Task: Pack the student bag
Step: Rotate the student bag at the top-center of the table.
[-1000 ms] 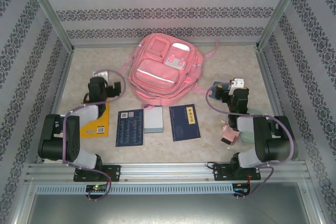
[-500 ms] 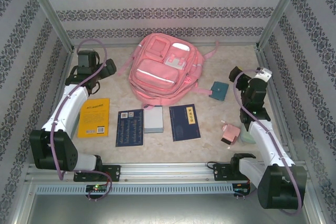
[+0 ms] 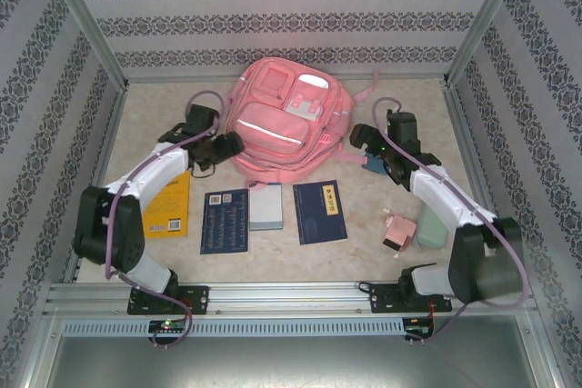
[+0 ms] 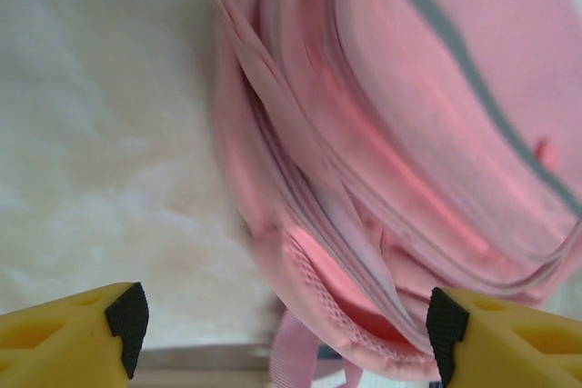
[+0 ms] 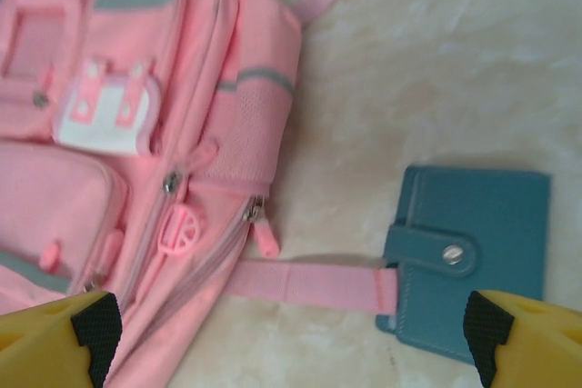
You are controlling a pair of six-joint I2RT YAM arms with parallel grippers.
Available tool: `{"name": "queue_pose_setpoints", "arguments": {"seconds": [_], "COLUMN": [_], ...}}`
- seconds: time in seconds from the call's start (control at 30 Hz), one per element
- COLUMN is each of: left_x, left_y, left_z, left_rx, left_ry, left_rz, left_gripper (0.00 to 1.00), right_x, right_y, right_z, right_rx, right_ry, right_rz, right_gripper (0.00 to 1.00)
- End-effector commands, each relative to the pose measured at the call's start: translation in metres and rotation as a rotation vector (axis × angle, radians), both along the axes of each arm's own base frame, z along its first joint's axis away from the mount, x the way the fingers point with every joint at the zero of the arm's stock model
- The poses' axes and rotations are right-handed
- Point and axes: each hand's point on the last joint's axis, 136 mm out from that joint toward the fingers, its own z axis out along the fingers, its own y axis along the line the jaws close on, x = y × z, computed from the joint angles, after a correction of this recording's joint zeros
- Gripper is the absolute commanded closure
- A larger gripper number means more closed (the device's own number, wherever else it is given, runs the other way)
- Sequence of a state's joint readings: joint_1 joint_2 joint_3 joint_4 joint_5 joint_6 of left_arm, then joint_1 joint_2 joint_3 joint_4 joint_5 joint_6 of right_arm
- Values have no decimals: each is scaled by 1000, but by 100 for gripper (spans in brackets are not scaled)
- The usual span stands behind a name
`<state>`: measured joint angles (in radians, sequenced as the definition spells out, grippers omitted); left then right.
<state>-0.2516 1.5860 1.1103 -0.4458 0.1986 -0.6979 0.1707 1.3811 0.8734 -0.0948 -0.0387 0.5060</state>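
Observation:
The student bag (image 3: 282, 124), a large pink backpack with a pale stripe, lies flat at the back middle of the table. My left gripper (image 3: 232, 144) hovers at its lower left corner. In the left wrist view the gripper (image 4: 287, 320) is open, and the bag's (image 4: 409, 134) gaping zip edge lies between the fingertips (image 4: 127, 315). My right gripper (image 3: 359, 138) is at the bag's right side. In the right wrist view it (image 5: 289, 326) stands open above a pink strap (image 5: 309, 279), between the bag (image 5: 118, 134) and a teal wallet (image 5: 473, 243).
In front of the bag lie an orange book (image 3: 168, 206), a dark blue book (image 3: 225, 221), a grey notebook (image 3: 266, 206) and a blue book (image 3: 319, 211). The teal wallet (image 3: 375, 165), a pink object (image 3: 398, 232) and a pale green item (image 3: 431, 224) lie at the right.
Both arms have swung inward from the table's sides to the bag's two flanks. The left jaws have narrowed a little.

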Motion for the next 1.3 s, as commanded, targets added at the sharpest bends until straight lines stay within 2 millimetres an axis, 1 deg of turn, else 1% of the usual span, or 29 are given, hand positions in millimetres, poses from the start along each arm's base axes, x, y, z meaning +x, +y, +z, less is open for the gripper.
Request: {"name": "queue_pose_setpoints", "arguments": {"seconds": [0.0,0.07,0.13,0.2,0.3,0.4,0.47,0.53,0.57,0.63,0.7,0.77,0.8,0.87,0.93,0.97,1.0,1.13,1.27], "left_x": [-8,-7,-6,-4,0,5,8,9,9,9,9,8,9,7,5,5,5,10,26], "left_y": [-25,-32,-39,-42,-47,-51,-50,-49,-49,-46,-43,-42,-41,-39,-36,-35,-32,-22,-8], "left_z": [-16,-25,-33,-39,-46,-51,-54,-55,-56,-57,-57,-56,-54,-52,-51,-49,-48,-37,-29], "left_rx": [-28,-18,-15,1,9,21,34,46,52,70,85,96,101,110,118,125,136,191,214], "left_ry": [84,115,133,147,158,166,171,171,174,178,179,180,179,179,173,168,163,133,112], "left_rz": [22,23,19,18,16,14,19,22,24,26,31,31,30,32,33,34,33,17,23], "left_gripper": [19,20,21,24,34,40,47,57,62,75,86,93,96,100,100,100,100,100,100], "right_x": [16,28,41,54,73,91,101,110,113,118,119,117,116,112,107,104,100,85,67], "right_y": [23,27,28,29,32,37,40,44,46,50,48,47,48,51,56,57,59,63,69], "right_z": [-10,-18,-30,-38,-53,-65,-73,-79,-82,-89,-96,-103,-105,-105,-104,-102,-100,-79,-58], "right_rx": [-1,5,4,9,20,51,71,89,96,109,97,96,101,113,120,120,119,129,133], "right_ry": [58,89,119,138,178,206,225,238,246,264,278,290,293,294,298,297,295,261,228], "right_rz": [101,103,96,89,90,99,100,102,106,117,104,99,99,111,126,131,135,147,163], "right_gripper": [2,2,7,17,22,23,25,30,32,39,43,53,59,78,92,98,100,100,100]}}
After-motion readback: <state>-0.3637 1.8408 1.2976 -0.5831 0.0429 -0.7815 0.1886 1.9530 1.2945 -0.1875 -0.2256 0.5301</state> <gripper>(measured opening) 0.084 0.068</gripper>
